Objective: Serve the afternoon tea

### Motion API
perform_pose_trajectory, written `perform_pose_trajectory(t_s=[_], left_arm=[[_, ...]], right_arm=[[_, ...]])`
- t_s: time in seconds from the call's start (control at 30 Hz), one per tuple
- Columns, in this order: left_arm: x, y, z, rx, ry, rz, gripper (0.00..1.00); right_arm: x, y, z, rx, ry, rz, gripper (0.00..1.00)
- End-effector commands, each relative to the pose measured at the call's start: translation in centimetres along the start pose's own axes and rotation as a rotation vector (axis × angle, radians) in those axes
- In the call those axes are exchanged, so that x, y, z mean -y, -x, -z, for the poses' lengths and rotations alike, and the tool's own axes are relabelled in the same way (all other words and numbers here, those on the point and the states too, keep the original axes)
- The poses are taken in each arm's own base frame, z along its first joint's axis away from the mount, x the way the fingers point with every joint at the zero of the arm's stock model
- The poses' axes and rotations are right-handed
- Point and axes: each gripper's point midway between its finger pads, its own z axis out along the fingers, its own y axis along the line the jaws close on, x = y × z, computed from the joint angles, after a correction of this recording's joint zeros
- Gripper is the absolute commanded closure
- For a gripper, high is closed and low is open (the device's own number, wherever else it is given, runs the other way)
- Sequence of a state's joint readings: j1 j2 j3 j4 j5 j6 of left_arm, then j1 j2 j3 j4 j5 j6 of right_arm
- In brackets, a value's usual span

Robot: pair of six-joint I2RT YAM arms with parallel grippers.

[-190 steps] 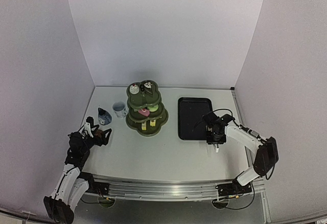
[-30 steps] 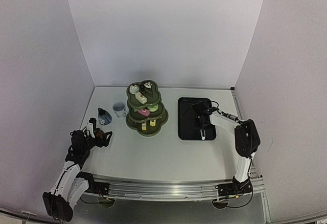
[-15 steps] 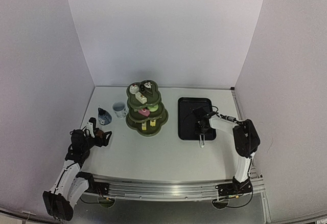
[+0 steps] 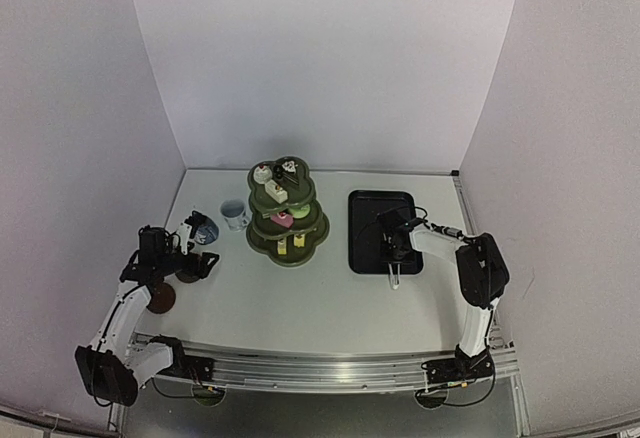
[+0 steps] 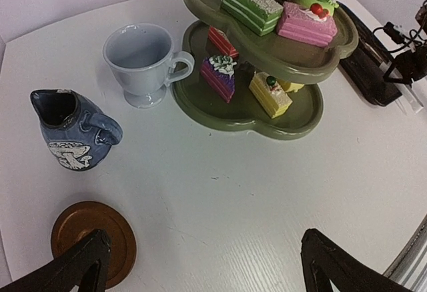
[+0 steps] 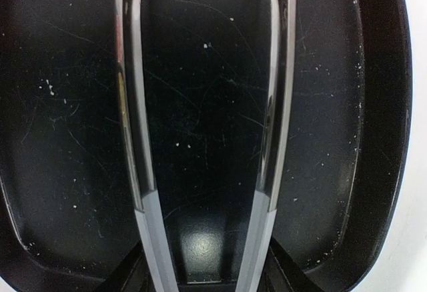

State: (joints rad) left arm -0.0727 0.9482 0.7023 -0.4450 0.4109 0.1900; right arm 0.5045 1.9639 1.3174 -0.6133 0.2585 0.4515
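Observation:
The dark green three-tier stand [image 4: 288, 248] [image 5: 240, 115] holds colourful cakes at the table's middle. Left of it stand the white cup [image 4: 234, 214] [image 5: 141, 62] and the small blue jug [image 4: 204, 227] [image 5: 73, 132]. A brown coaster [image 5: 93, 239] lies beside my left fingertip. In the top view a coaster [image 4: 160, 298] lies under the left arm. My left gripper [image 4: 200, 260] [image 5: 204, 233] hangs open and empty above the table. My right gripper [image 4: 393, 251] [image 6: 203, 265] sits low over the black tray [image 4: 370, 208] [image 6: 60, 139], its fingers against both arms of the metal tongs [image 4: 393, 276] [image 6: 133, 139].
White walls close in the table on three sides. The tongs' tips reach past the tray's near edge. A black cable [image 5: 400, 45] runs along the right arm at the edge of the left wrist view.
My left arm has lifted and swung towards the blue jug, and a coaster now shows on the table beneath it. The right jaws have widened around the tongs, which stay on the tray.

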Motion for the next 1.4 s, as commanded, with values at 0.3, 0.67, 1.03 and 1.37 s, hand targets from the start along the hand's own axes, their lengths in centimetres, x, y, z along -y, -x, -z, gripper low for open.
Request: perform_pose_trajectory(t_s=[0.3, 0.67, 1.03, 1.37], left_arm=[[-1.9, -8.7, 2.6, -0.747, -0.016, -0.118, 0.01], [-8.8, -9.7, -5.1, -0.895, 0.075, -0.255, 0.17], [-10.4, -12.7, -8.8, -0.972, 0.055, -0.181, 0.30], [-5.0, -14.8, -8.8, -1.047, -0.174, 0.023, 0.47]], right_arm=[[-1.1, 4.3, 7.2, 0.168, 0.091, 0.110, 0.07], [-3.4, 7.3, 18.9, 0.362, 0.369, 0.055, 0.05], [-4.2, 7.9, 22.7, 0.392, 0.475, -0.069, 0.05], [-4.6, 6.2, 24.4, 0.407, 0.502, -0.078, 0.05]])
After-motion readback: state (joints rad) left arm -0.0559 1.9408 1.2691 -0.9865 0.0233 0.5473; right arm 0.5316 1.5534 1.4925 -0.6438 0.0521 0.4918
